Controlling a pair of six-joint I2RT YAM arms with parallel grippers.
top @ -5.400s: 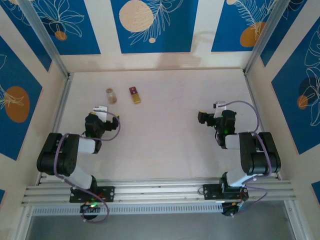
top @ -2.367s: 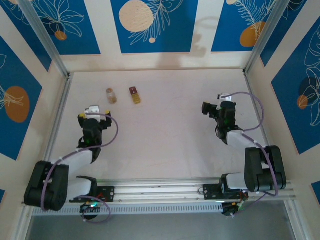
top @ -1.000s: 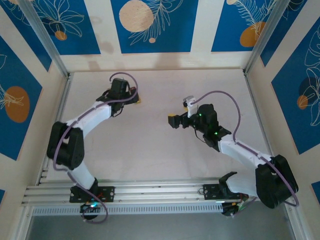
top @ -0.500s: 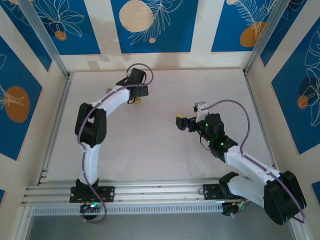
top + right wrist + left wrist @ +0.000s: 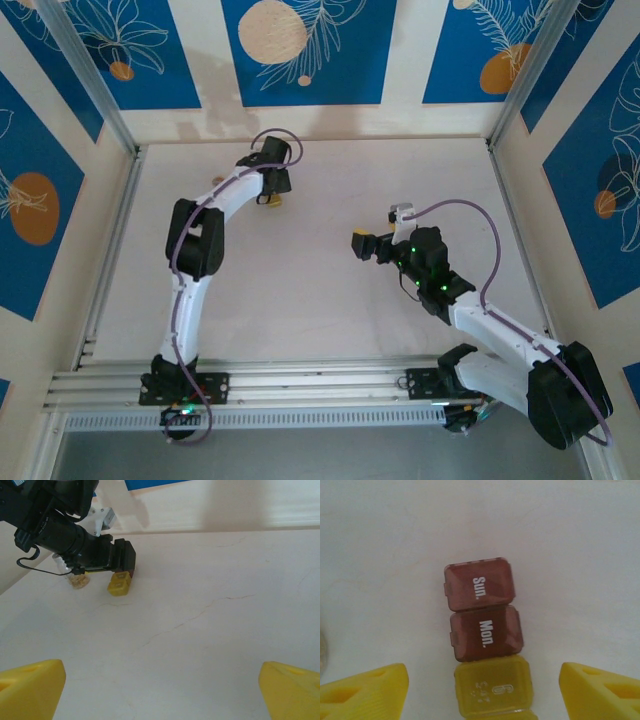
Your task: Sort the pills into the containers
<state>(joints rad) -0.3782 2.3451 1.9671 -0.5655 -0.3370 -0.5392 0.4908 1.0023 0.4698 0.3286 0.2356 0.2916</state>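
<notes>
left wrist: the left hand (image 5: pixel 482 690) is hovering spread around the containers (image 5: pixel 485 640) (dark red, yellow); the right hand (image 5: pixel 162 687) is gaping too.

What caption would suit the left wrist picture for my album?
Open left gripper flanks a yellow pill box, in line with the dark red Sun. box and Mon. box.

Table (image 5: pixel 330 300): pill boxes (image 5: pixel 485 640) in a row, far left | left gripper (image 5: pixel 480 672) above, fingers either side (not touching) | jar (image 5: pixel 78 581) just beside boxes | right gripper (image 5: pixel 358 245) mid-table, well apart
</notes>
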